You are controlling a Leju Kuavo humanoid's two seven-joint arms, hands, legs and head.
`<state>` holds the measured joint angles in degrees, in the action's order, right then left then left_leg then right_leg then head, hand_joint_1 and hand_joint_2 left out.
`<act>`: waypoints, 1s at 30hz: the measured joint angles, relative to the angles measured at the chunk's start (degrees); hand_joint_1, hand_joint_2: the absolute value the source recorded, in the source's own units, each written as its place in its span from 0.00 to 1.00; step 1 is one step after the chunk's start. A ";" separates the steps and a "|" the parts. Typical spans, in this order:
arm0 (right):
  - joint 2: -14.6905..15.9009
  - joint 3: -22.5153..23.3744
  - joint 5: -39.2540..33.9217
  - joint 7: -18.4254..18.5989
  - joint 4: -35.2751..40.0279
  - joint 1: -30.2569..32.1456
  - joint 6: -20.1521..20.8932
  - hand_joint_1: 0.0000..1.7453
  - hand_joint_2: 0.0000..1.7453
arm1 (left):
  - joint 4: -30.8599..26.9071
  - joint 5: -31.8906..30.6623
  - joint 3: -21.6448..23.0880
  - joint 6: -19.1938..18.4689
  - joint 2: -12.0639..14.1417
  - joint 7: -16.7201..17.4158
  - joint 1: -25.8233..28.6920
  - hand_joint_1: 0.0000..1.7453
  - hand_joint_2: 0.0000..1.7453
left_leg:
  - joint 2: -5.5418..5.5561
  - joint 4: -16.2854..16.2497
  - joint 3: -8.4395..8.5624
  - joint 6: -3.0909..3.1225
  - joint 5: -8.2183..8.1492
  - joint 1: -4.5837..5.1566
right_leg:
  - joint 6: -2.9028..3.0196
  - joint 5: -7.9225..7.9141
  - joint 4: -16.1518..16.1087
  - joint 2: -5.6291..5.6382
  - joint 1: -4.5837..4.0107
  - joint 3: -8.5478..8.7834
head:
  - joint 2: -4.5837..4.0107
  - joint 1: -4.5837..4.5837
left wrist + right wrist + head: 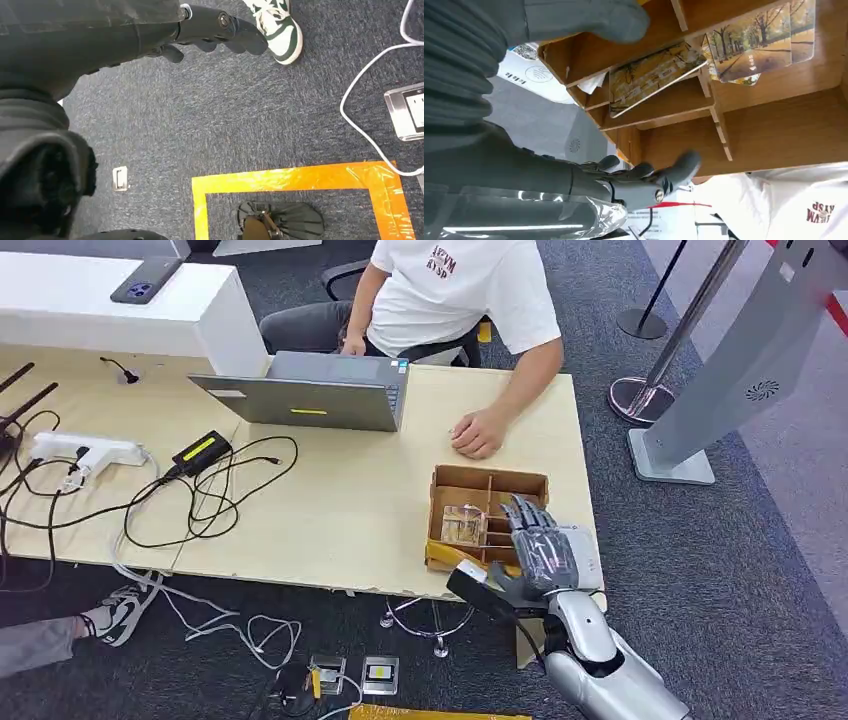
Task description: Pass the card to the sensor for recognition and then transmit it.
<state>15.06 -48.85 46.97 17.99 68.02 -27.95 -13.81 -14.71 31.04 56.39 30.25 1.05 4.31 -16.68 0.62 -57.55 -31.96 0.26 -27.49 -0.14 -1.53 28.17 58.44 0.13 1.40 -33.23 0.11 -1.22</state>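
Note:
A wooden divided box (488,483) stands near the table's front right corner with picture cards (463,527) inside. In the right wrist view one card (651,76) leans in a narrow slot and other cards (760,41) lie in the compartment beside it. My right hand (537,545) hovers over the box's right side, fingers (659,176) spread and thumb (589,17) apart, holding nothing. A white sensor pad (587,552) lies just right of the box, partly under that hand, and shows again as the white pad (531,75). My left hand (210,27) hangs over the carpet, empty.
A seated person in a white shirt rests a hand (478,433) on the table behind the box. A grey laptop (310,392), a power brick (201,451) and loose cables (210,500) lie left. A grey kiosk stand (735,370) rises at right. Orange floor tape (295,179) marks the carpet.

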 joint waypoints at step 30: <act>-0.63 0.13 -0.66 -1.66 -2.56 -0.21 -3.78 1.00 1.00 | 0.00 -0.42 -1.44 1.09 -0.07 -0.04 0.33 0.00 0.00 | 0.02 0.00 -0.02 0.00 0.00 0.00 | 0.00 0.00 0.00 -0.01 0.00 0.00 | 0.00 0.00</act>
<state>14.43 -48.72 46.31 16.33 65.46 -28.16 -17.59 -14.71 30.62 54.95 31.34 0.98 4.26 -16.35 0.63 -57.55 -31.98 0.26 -27.49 -0.14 -1.53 28.17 58.45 0.12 1.40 -33.24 0.11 -1.22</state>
